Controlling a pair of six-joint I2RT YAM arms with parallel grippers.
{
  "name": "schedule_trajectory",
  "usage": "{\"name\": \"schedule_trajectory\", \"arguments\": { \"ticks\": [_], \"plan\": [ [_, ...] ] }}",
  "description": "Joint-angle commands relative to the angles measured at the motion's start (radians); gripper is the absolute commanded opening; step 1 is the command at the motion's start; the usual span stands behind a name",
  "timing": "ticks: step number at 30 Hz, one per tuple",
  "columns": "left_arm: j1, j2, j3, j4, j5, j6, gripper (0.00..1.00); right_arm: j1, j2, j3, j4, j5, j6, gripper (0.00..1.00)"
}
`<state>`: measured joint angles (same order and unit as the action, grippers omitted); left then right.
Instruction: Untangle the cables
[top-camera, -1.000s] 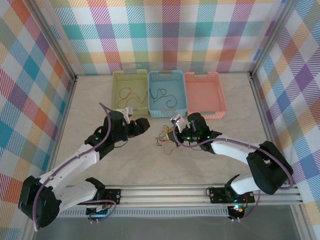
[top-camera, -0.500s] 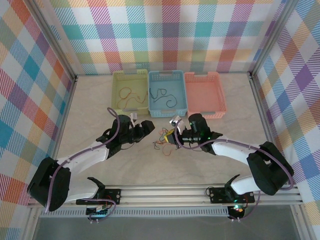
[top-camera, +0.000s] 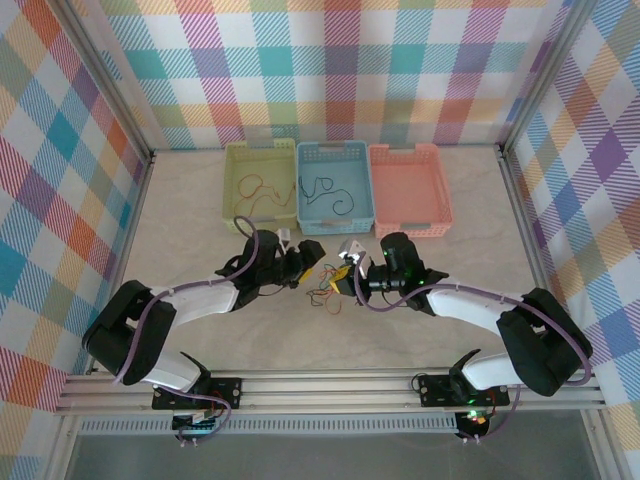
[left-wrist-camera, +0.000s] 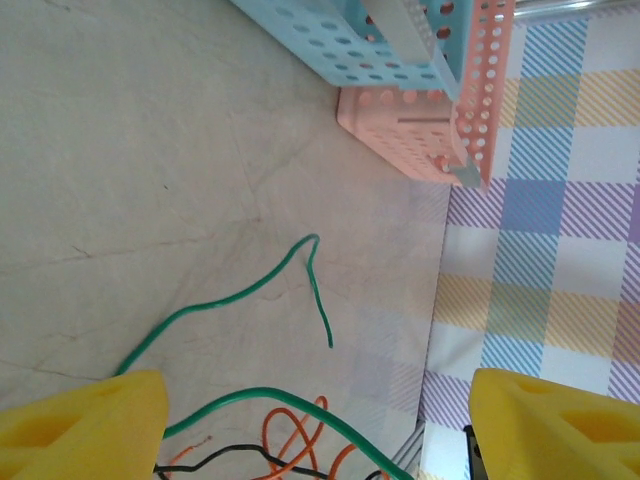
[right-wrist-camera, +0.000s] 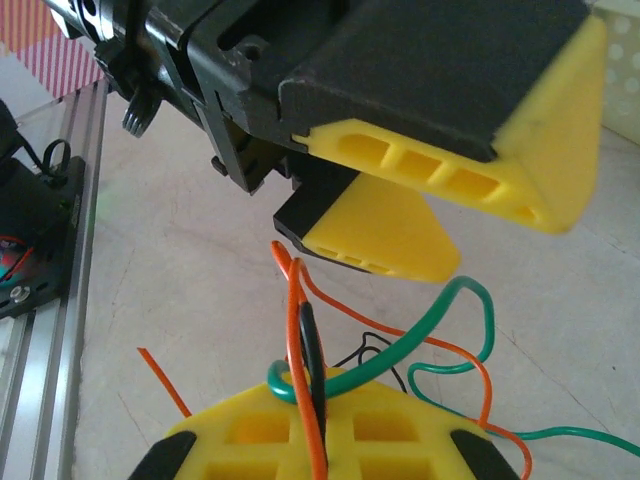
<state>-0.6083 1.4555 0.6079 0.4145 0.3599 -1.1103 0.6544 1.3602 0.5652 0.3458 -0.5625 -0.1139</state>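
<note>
The cables (top-camera: 325, 287) are a small clump of orange, green and black wires on the table between my two grippers. My right gripper (top-camera: 346, 277) is at the clump's right side; in the right wrist view it (right-wrist-camera: 320, 425) is shut on an orange, a black and a green strand. My left gripper (top-camera: 307, 264) is at the clump's left side. In the left wrist view it (left-wrist-camera: 320, 440) stands open, with a green cable (left-wrist-camera: 250, 400), an orange loop (left-wrist-camera: 290, 435) and a black wire lying between its yellow fingertips. The left fingers (right-wrist-camera: 385, 240) hover just left of the held strands.
Three baskets stand in a row at the back: a yellow-green one (top-camera: 260, 148) with a reddish wire in it, a blue one (top-camera: 335, 146) with a black wire, and a salmon one (top-camera: 405, 150). Plaid walls close in the table on three sides.
My left gripper has travelled right, up to the clump, and its jaws have spread wider. The right gripper has stayed shut on the strands, nearly in place.
</note>
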Motion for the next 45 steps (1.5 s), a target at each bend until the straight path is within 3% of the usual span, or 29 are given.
{"name": "schedule_trajectory", "arguments": {
  "ticks": [1, 11, 21, 38, 45],
  "plan": [
    [-0.01, 0.015, 0.038, 0.07, 0.016, -0.035, 0.79, -0.004, -0.007, -0.013, 0.043, -0.053, -0.046, 0.04],
    [-0.031, 0.078, 0.056, 0.156, 0.108, -0.115, 0.77, -0.004, -0.001, -0.008, 0.036, -0.053, -0.049, 0.04],
    [-0.031, -0.128, -0.011, -0.09, -0.001, -0.057, 0.78, -0.004, 0.004, -0.005, 0.039, -0.059, -0.047, 0.04],
    [-0.074, 0.01, -0.005, 0.143, 0.054, -0.19, 0.77, -0.002, 0.02, 0.014, 0.018, -0.081, -0.045, 0.04],
    [-0.092, 0.124, 0.037, 0.263, 0.094, -0.239, 0.69, -0.002, 0.02, 0.014, 0.016, -0.084, -0.046, 0.04]
  ]
}}
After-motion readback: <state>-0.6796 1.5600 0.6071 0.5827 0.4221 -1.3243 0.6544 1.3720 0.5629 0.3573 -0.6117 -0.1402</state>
